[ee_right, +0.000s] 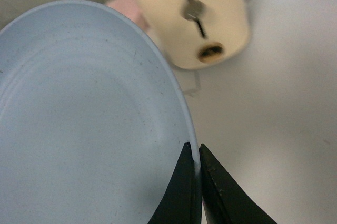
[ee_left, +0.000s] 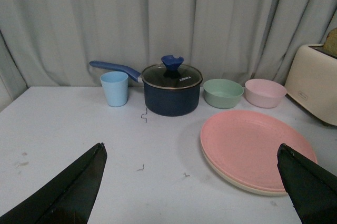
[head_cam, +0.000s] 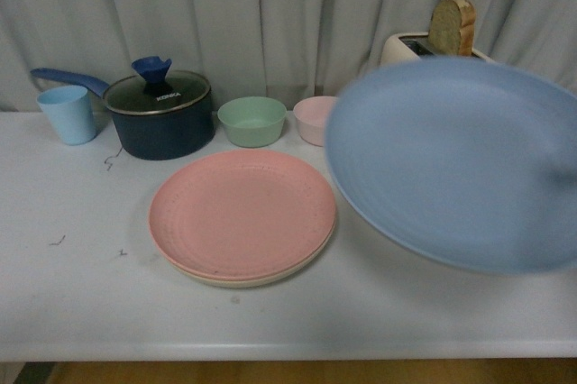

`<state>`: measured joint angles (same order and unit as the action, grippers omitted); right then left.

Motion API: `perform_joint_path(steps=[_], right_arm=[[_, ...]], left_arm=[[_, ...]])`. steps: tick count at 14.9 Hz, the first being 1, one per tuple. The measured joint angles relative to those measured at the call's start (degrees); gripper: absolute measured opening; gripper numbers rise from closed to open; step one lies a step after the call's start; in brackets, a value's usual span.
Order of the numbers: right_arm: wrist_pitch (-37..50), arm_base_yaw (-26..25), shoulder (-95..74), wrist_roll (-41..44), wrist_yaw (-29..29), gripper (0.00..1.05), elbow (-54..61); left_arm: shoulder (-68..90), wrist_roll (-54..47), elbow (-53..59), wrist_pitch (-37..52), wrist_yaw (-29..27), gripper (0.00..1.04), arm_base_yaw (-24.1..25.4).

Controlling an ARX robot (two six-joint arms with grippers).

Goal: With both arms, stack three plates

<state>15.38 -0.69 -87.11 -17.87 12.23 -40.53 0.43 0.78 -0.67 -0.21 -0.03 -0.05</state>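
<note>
The right hand (ee_right: 195, 148) pinches the rim of the blue plate (head_cam: 460, 163), which is blurry but seems up in the air, right of the other two. The left hand (ee_left: 190, 153) is wide open and holds nothing. Further back on the worktop (head_cam: 81, 294), the pink plate (head_cam: 242, 213) sits on the beige plate (head_cam: 261, 279), so only the blue one is left to stack.

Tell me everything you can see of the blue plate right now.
The blue plate is large, round and shallow, matte, with faint concentric ridges and a few dark specks inside. It is held off the table, tilted, right of the pink plate and in front of the toaster. The right gripper pinches its rim between shut fingers; nothing else touches it.
</note>
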Motion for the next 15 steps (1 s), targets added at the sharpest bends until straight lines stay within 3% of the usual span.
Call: perform_joint_path(steps=[2,8,12,15], right_arm=[[3.3,6.6,-4.1,-5.9,-0.5,0.03,-5.0],[0.4,16.7,-21.7,-15.1,-5.6,0.02,-18.5],[-1.3,21.8,-32.1,-16.7,-9.5,0.02,-26.7],[-1.9,22.9,-34.8,-17.3,-11.1,0.02,-28.1]], left_arm=[[0.0,0.0,0.0,0.0,0.0,0.98,0.0],[0.0,0.0,0.0,0.0,0.0,0.98,0.0],[0.0,0.0,0.0,0.0,0.0,0.98,0.0],[0.0,0.0,0.0,0.0,0.0,0.98,0.0]])
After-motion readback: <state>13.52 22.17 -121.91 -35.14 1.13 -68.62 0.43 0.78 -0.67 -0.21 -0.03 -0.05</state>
